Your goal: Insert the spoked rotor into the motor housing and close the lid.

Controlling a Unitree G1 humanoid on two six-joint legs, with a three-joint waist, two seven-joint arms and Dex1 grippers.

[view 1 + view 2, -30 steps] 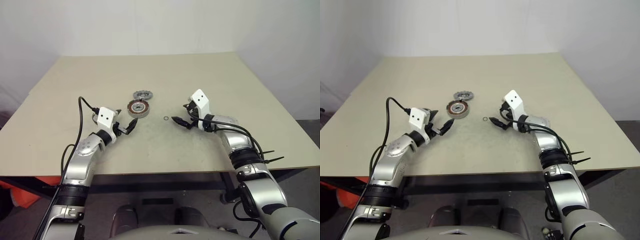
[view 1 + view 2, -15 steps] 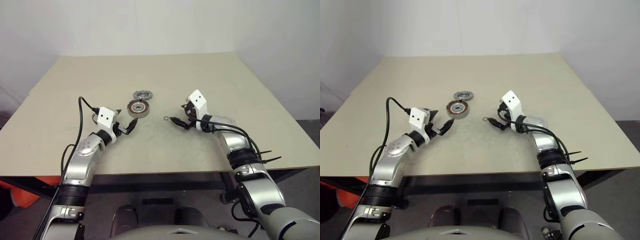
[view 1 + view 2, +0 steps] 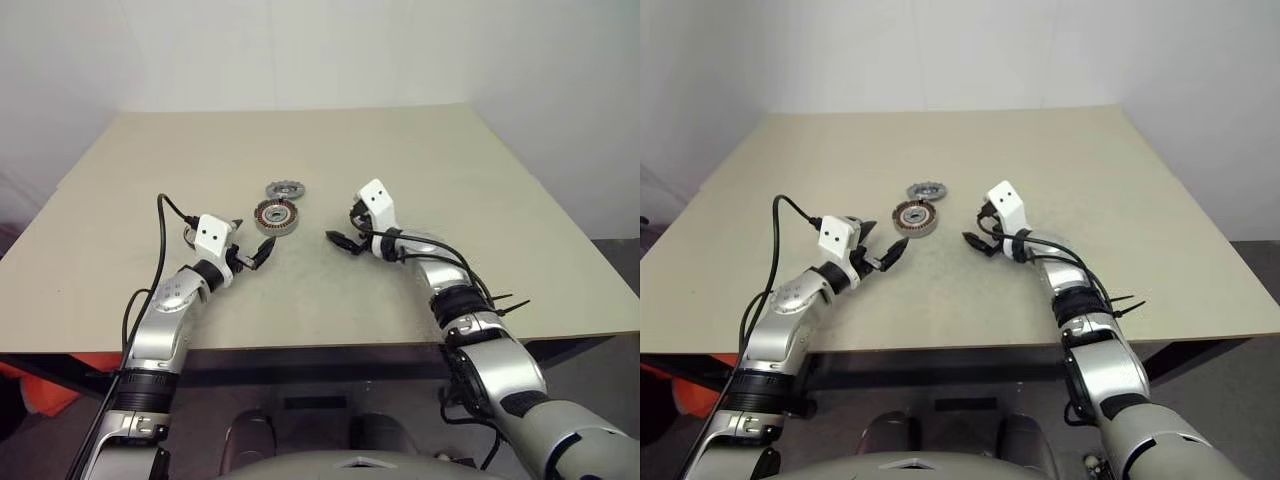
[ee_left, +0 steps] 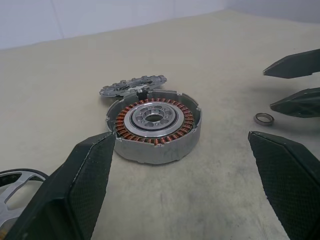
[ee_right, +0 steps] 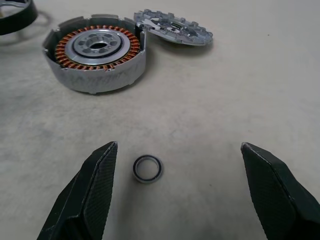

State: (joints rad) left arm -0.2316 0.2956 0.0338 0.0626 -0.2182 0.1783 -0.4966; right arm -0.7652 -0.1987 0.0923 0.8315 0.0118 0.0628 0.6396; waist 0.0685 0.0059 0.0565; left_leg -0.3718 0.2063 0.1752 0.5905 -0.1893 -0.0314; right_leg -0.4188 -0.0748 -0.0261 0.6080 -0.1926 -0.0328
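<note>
Lid lies on the table (image 3: pixel 400 150), touching the motor housing (image 3: pixel 276 216) on its far side. Likely light, stiff, thin: pinch its notched rim. Left gripper (image 3: pixel 252 236) jaws spread; right gripper (image 3: pixel 340 228) jaws spread beside a small ring (image 5: pixel 147 168).

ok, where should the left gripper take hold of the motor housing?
By the grey outer wall, pinched across its width, coming in low from the near side, where the open left gripper faces it. The motor housing sits flat with its open face up, so the copper windings on top are exposed. The lid lies right at its far side.
</note>
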